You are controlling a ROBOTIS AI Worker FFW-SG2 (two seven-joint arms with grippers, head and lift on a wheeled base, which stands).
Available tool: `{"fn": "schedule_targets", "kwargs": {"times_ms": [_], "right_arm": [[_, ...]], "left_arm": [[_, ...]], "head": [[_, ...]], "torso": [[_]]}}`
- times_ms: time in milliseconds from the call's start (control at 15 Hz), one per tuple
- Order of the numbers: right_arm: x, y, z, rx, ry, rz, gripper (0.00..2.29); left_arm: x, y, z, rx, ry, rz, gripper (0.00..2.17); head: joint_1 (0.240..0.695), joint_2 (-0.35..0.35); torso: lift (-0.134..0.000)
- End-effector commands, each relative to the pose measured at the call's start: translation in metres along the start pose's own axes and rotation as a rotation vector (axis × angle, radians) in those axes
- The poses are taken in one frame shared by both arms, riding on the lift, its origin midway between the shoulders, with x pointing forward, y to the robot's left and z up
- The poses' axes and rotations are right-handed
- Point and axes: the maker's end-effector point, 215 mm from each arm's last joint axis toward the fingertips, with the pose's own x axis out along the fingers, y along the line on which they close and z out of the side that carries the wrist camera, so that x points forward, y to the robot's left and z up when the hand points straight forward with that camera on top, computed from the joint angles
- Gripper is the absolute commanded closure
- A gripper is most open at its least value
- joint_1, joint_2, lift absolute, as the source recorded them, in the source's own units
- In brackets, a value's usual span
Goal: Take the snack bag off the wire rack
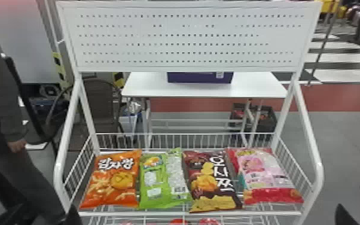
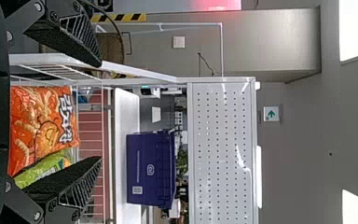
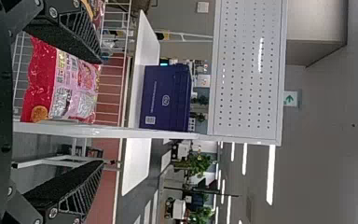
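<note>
At lower left, the puffy orange plastic bag [image 1: 110,181] looks light and easy to crush; pinch its top softly. The black left pincer [image 2: 100,112] and black right pincer [image 3: 102,112] gape wide.

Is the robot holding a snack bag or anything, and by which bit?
Nothing is held: the left gripper and the right gripper are both open, with nothing between their fingers.

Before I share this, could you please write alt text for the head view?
Left to right, an orange snack bag, a green bag, a brown bag and a pink bag lie side by side in a white wire rack.
</note>
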Motion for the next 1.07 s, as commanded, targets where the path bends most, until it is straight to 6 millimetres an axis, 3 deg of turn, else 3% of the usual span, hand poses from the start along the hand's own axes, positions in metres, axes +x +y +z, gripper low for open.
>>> {"fn": "schedule_targets", "kwargs": {"times_ms": [0,600,800,1000], "right_arm": [[0.0,0.001,0.001,-0.001,-0.001,0.001,0.14],[0.003,0.008,-0.001,0.011,-0.005,0.009,0.15],[0.024,0.033,0.003,0.033,-0.038,0.034,0.15],[0.065,0.064,-0.019,0.029,0.043,0.08,0.14]], "left_arm": [[0.0,0.0,0.0,0.0,0.0,0.0,0.19],[0.0,0.0,0.001,0.0,-0.003,0.002,0.19],[-0.003,-0.008,0.0,0.0,0.0,-0.007,0.19],[-0.004,-0.014,-0.002,0.004,0.004,-0.016,0.19]], "head": [[0.499,0.0],[0.499,0.0],[0.499,0.0],[0.499,0.0]], "torso": [[0.0],[0.0],[0.0],[0.0]]}}
